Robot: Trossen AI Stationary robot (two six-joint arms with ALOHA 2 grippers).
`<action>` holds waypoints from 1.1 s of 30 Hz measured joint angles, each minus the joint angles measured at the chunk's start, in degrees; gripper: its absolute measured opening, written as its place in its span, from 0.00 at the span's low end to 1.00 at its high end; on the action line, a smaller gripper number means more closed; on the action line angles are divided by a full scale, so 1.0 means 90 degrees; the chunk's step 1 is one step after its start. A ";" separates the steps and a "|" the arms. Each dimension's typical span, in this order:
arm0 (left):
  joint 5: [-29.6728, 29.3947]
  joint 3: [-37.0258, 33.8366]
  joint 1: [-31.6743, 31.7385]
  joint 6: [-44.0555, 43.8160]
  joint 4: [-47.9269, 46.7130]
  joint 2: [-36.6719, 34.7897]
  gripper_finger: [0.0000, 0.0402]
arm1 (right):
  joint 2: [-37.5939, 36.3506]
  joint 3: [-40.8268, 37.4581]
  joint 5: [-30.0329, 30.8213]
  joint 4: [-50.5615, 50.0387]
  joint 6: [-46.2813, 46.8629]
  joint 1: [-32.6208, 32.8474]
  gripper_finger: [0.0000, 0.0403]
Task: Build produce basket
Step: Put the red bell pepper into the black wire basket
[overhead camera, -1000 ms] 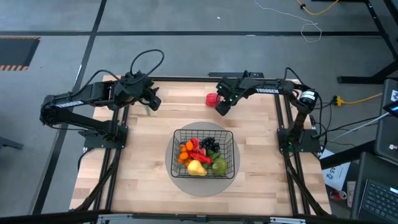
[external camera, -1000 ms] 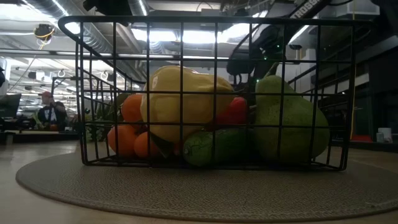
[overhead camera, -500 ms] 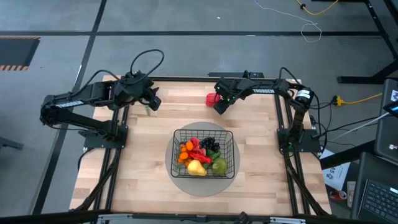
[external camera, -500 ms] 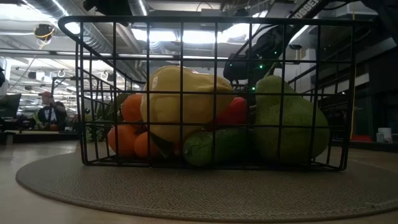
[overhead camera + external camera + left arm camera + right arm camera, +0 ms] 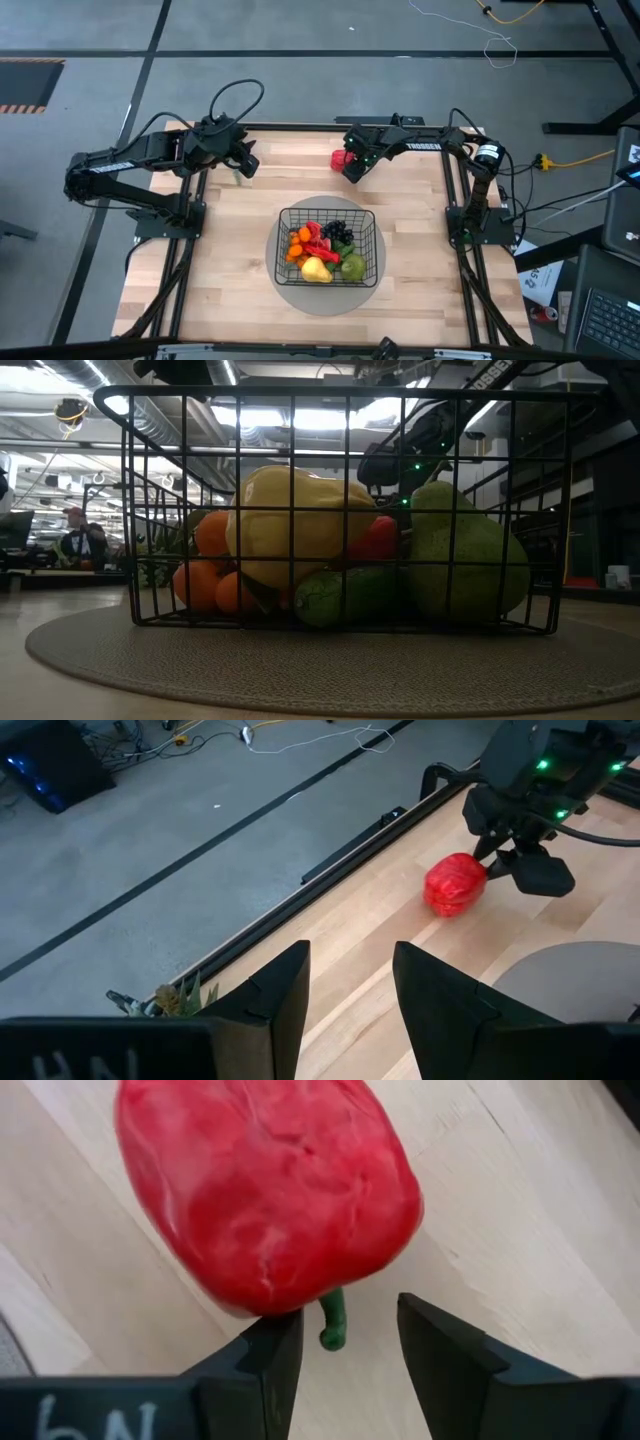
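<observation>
The black wire basket [image 5: 330, 246] stands on a grey round mat [image 5: 300, 292] at the table's middle. It holds produce: a yellow fruit [image 5: 290, 525], a green pear [image 5: 465, 550], oranges [image 5: 205, 565], a cucumber [image 5: 345, 595], red pieces and dark grapes [image 5: 340, 232]. A red pepper [image 5: 341, 158] lies on its side on the table near the far edge. My right gripper [image 5: 347, 1312] is open at the pepper's stem end, one finger on each side of the green stem [image 5: 335, 1325]. My left gripper [image 5: 350, 985] is open over the far left of the table. My right gripper comes at the red pepper's stem end [image 5: 300, 1295] slanting down from the table's far right. One finger [image 5: 262, 1365] lies right by the pepper's lower edge; whether it touches I cannot tell. The pepper rests on the table.
A leafy green sprig [image 5: 180, 1000] lies by the table's far left edge below my left gripper. Bare wood stretches between the pepper and the mat. The table's dark frame rail [image 5: 300, 128] runs just beyond the pepper. A person [image 5: 78, 540] sits far off in the room.
My right gripper has moved a little toward the table's left and far edge, closing in on the red pepper. The pepper, the basket and my left arm have stayed where they were.
</observation>
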 joint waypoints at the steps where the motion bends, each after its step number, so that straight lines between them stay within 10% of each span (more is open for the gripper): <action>1: 0.0000 0.0000 0.0000 0.0000 0.0000 0.0000 0.35 | 0.0000 0.0000 0.0000 -0.0005 -0.0004 0.0000 0.41; 15: 0.0000 0.0000 0.0000 -0.0002 0.0000 0.0000 0.35 | 0.0000 0.0000 -0.0174 -0.0007 0.0023 -0.0005 0.36; 33: 0.0000 0.0002 0.0000 -0.0004 0.0000 0.0000 0.35 | 0.0000 0.0000 -0.0393 -0.0085 0.0106 -0.0002 0.03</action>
